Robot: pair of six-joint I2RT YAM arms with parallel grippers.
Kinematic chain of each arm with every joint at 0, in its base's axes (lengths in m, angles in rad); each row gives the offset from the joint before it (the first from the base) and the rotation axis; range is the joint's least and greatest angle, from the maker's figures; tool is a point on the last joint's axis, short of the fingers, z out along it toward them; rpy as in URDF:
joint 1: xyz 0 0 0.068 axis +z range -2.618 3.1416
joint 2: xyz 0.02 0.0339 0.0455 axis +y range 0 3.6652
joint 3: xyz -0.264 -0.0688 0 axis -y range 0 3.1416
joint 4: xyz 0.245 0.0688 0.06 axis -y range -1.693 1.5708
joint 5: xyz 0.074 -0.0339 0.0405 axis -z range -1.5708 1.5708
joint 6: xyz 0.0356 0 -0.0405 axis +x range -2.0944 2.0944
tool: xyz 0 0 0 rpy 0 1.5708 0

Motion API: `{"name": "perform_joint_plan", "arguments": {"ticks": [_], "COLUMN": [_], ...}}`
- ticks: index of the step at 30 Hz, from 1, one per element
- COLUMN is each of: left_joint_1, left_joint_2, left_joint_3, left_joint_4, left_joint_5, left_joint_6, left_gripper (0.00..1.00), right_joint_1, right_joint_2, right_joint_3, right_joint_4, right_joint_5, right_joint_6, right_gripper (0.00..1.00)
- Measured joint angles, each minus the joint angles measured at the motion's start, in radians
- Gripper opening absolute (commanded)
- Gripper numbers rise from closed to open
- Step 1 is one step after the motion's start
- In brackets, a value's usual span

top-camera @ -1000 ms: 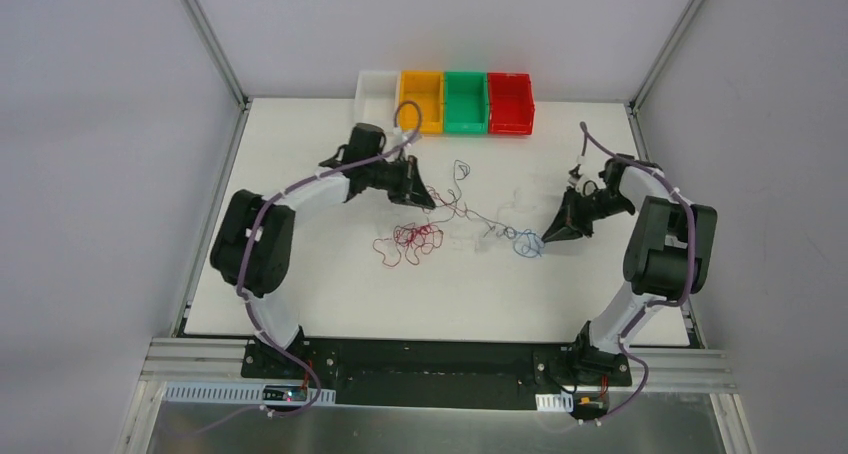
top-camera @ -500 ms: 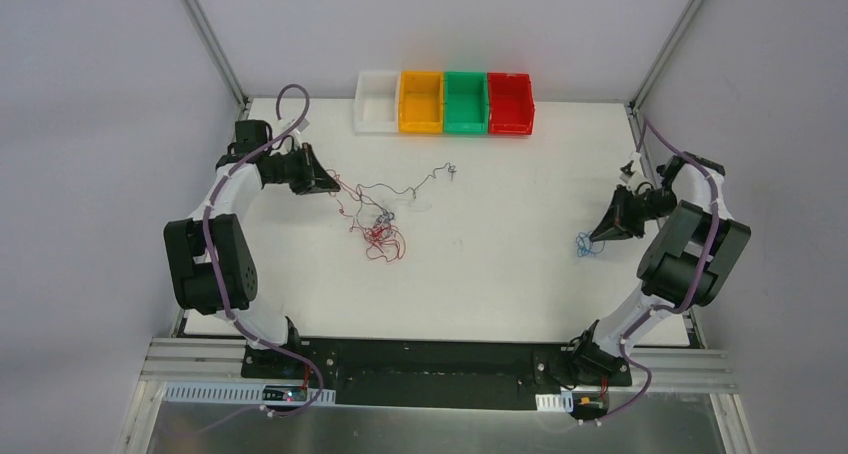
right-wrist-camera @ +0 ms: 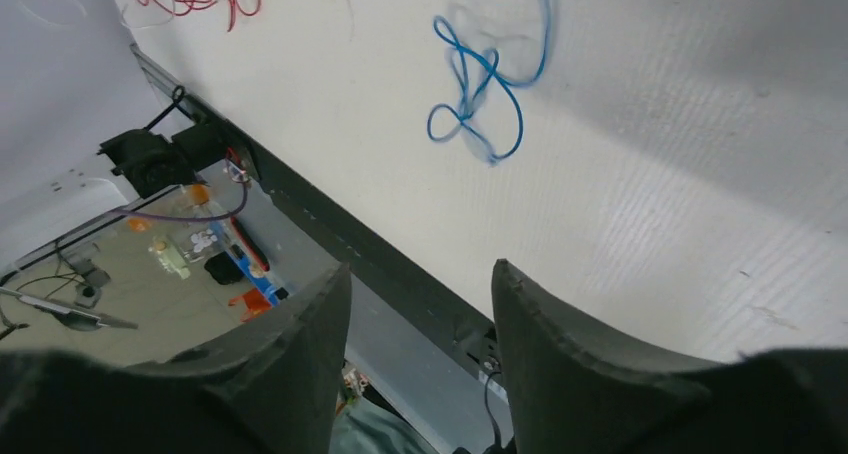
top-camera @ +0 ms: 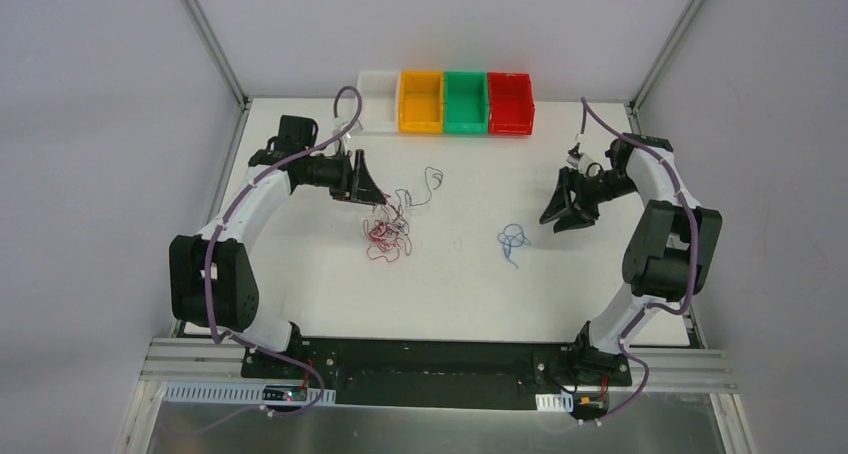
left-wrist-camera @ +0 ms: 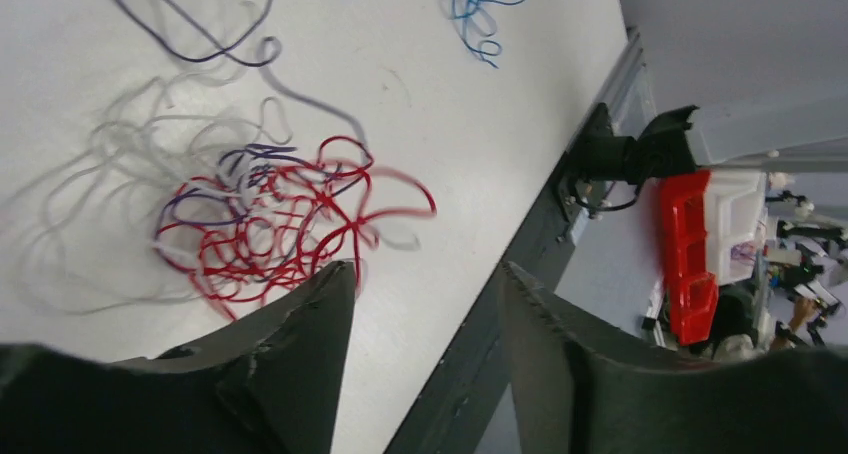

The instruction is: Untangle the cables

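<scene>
White bench (top-camera: 300, 304) fills the middle of the overhead view, boxed in by pale grey walls, with a row of four bins (top-camera: 443, 102) at its far edge, from left to right white, orange, green and red.

The left arm (top-camera: 250, 199) rises from its base at the near edge to a black elbow at the left edge of the bench. Its white forearm runs away toward the far left corner, and the wrist bends right. The left pincer (top-camera: 372, 190) points right and downward, its tip near the far side of the red tangle (top-camera: 385, 236). In the left wrist view its two dark fingers (left-wrist-camera: 300, 364) stand apart with nothing between them, just short of the red tangle (left-wrist-camera: 270, 224).

The right arm (top-camera: 665, 244) mirrors this: a black elbow at the right edge of the bench, the forearm reaching away, the wrist turned left. The right pincer (top-camera: 560, 214) points left and downward. In the right wrist view its fingers (right-wrist-camera: 560, 354) are spread and hold nothing.

Red loops lie bunched left of the bench's centre, with darker strands threaded through them. A dark cable (top-camera: 428, 184) curls just beyond the bunch toward the bins. The blue cable (top-camera: 512, 240) lies alone right of centre, well apart from the red tangle and near the right pincer but not touching it. Thick purple wiring (top-camera: 345, 104) runs along both arms.
</scene>
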Motion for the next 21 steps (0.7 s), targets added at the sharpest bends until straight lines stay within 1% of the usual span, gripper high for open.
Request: {"name": "perform_joint_plan", "arguments": {"ticks": [4, 6, 8, 10, 12, 14, 16, 19, 21], "left_joint_1": [0.062, 0.087, 0.097, 0.097, 0.097, 0.094, 0.091, 0.065, 0.044], "left_joint_2": [-0.011, -0.010, -0.004, 0.025, 0.082, 0.148, 0.209, 0.279, 0.295], "left_joint_3": [-0.044, -0.082, -0.128, -0.148, -0.151, -0.150, -0.150, -0.155, -0.155], "left_joint_4": [0.005, 0.008, 0.014, 0.031, 0.060, 0.090, 0.113, 0.158, 0.188], "left_joint_5": [-0.086, -0.137, -0.192, -0.224, -0.235, -0.235, -0.234, -0.231, -0.216], "left_joint_6": [-0.003, -0.005, -0.011, -0.026, -0.037, -0.052, -0.063, -0.098, -0.128], "left_gripper": [0.60, 0.58, 0.55, 0.54, 0.58, 0.62, 0.63, 0.60, 0.58], "right_joint_1": [0.022, 0.055, 0.133, 0.225, 0.309, 0.396, 0.463, 0.562, 0.621], "right_joint_2": [-0.012, -0.038, -0.070, -0.080, -0.071, -0.042, 0.006, 0.103, 0.171], "right_joint_3": [-0.028, -0.058, -0.084, -0.092, -0.093, -0.091, -0.080, -0.053, -0.021], "right_joint_4": [0.114, 0.174, 0.240, 0.311, 0.388, 0.467, 0.535, 0.645, 0.695], "right_joint_5": [0.052, 0.062, 0.060, 0.047, 0.037, 0.026, 0.024, 0.037, 0.058], "right_joint_6": [0.076, 0.123, 0.183, 0.251, 0.316, 0.388, 0.451, 0.540, 0.579], "right_gripper": [0.62, 0.62, 0.62, 0.62, 0.65, 0.71, 0.76, 0.77, 0.77]}}
